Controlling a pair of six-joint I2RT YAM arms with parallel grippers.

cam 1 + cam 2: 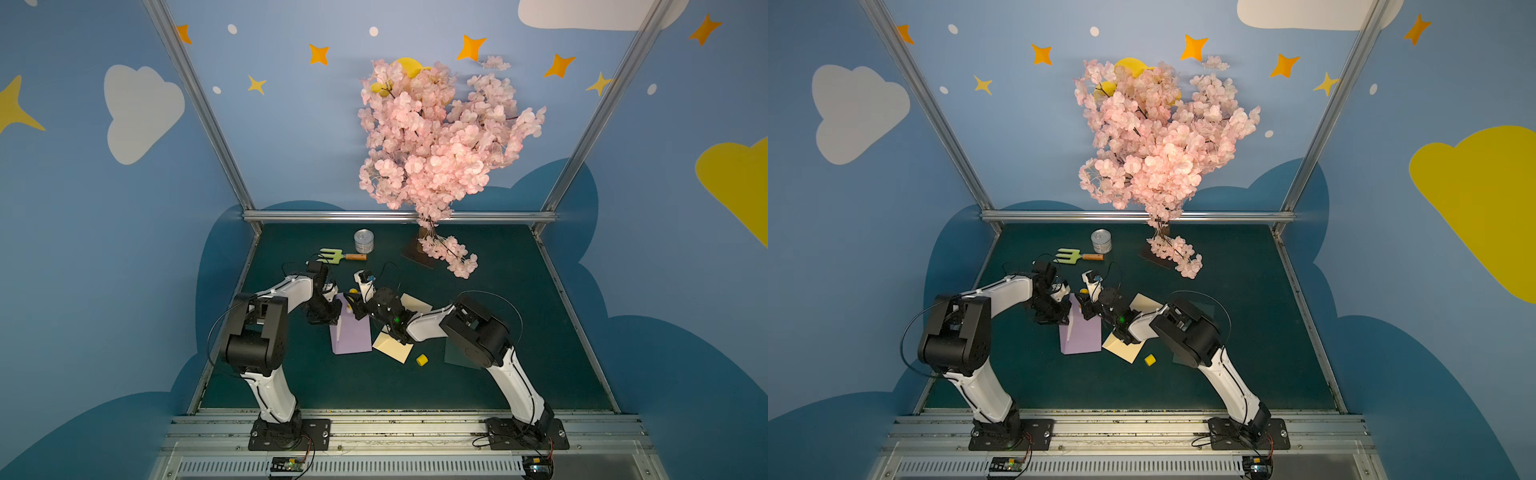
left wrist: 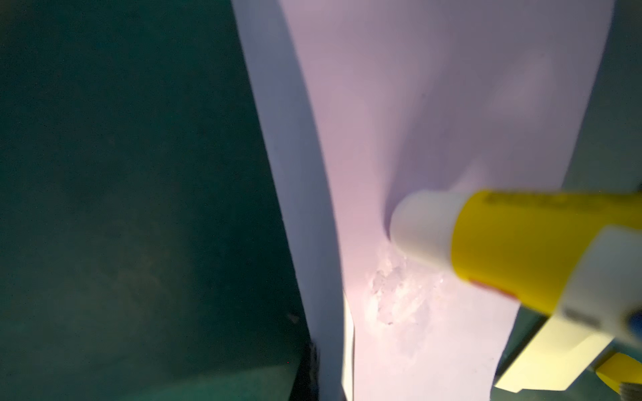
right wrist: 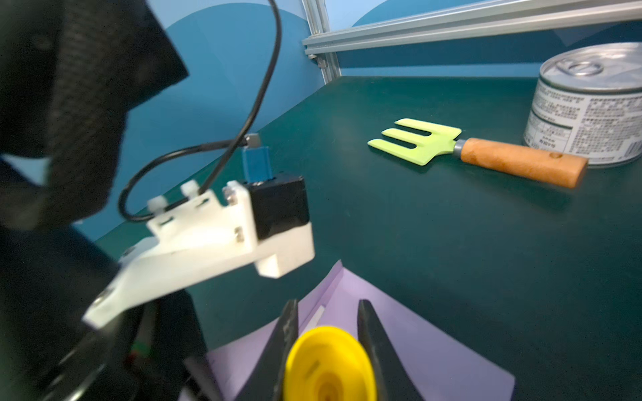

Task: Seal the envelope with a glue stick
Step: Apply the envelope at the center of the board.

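Observation:
My right gripper (image 3: 328,307) is shut on the yellow glue stick (image 2: 503,243) (image 3: 328,364). The stick's white tip presses on the inner face of a lilac envelope (image 1: 353,338) (image 1: 1081,338) (image 2: 417,104), beside a shiny glue smear (image 2: 392,295). My left gripper (image 1: 330,318) (image 2: 333,389) is shut on the raised flap of this lilac envelope. The pale cream envelope (image 1: 392,348) (image 1: 1123,350) lies flat just right of it, partly hidden under my right arm. No gripper touches it.
A loose yellow cap (image 1: 422,360) (image 1: 1150,360) lies near the cream envelope. A dark green envelope (image 1: 459,353) sits under the right arm. At the back are a tin can (image 1: 364,241), a green hand fork (image 1: 338,255) and a pink blossom tree (image 1: 436,137).

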